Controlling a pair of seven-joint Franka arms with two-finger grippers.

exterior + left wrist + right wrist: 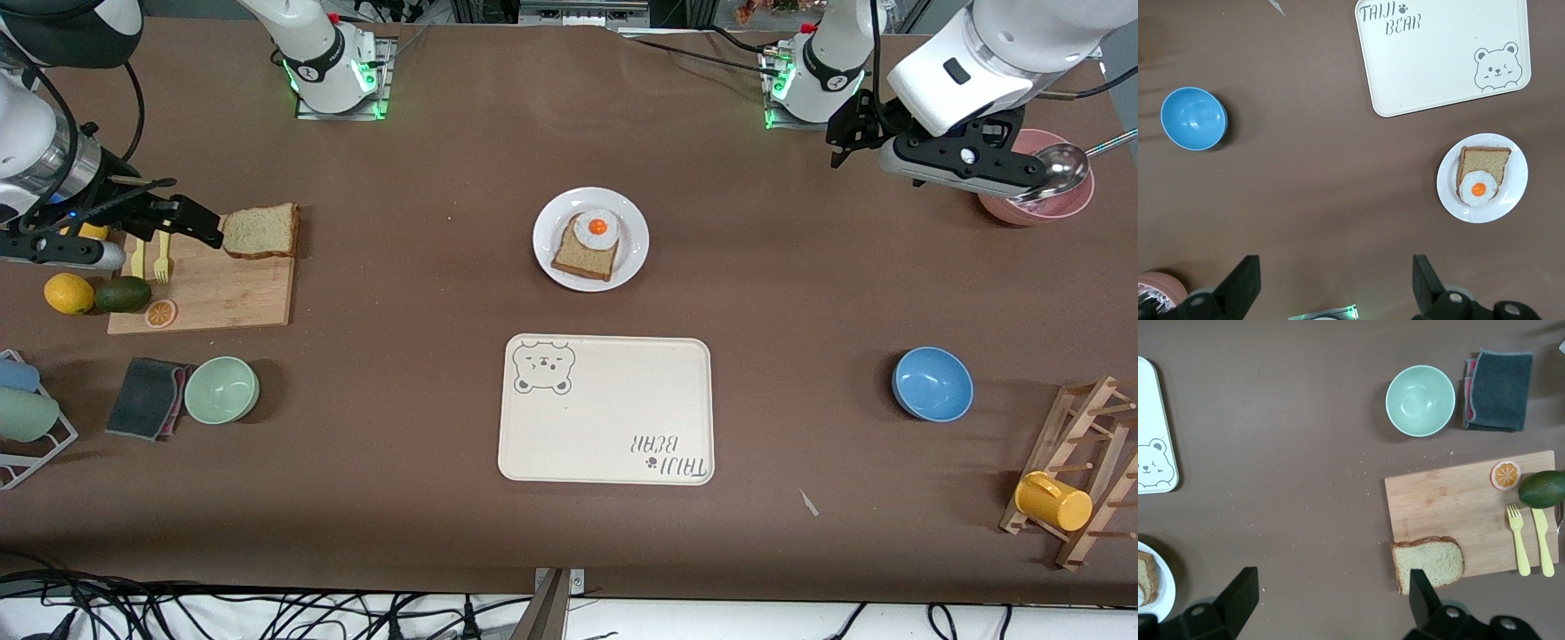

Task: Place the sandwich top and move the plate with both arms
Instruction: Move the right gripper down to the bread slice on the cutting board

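A cream tray [613, 418] lettered "TAIJI BEAR" lies on the table [427, 133], nearer the front camera than the plate [633, 233] (bearing egg-topped bread). The sandwich top [260, 230] lies flat on a cutting board [222, 298]. Right claw [191, 222] gapes beside it; left claw [845, 133], open, hangs near a pink bowl [1071, 204].

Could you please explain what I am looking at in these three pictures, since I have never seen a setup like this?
Two white robot arms stand at a brown table. One picture looks down from across it; the others come from cameras on each wrist. The right gripper, open and empty, hovers over a cutting board next to the plain bread slice. The left gripper, also open and empty, waits beside the pink bowl. At the centre, a white plate holds bread with a fried egg; nearer the camera lies a bear tray.
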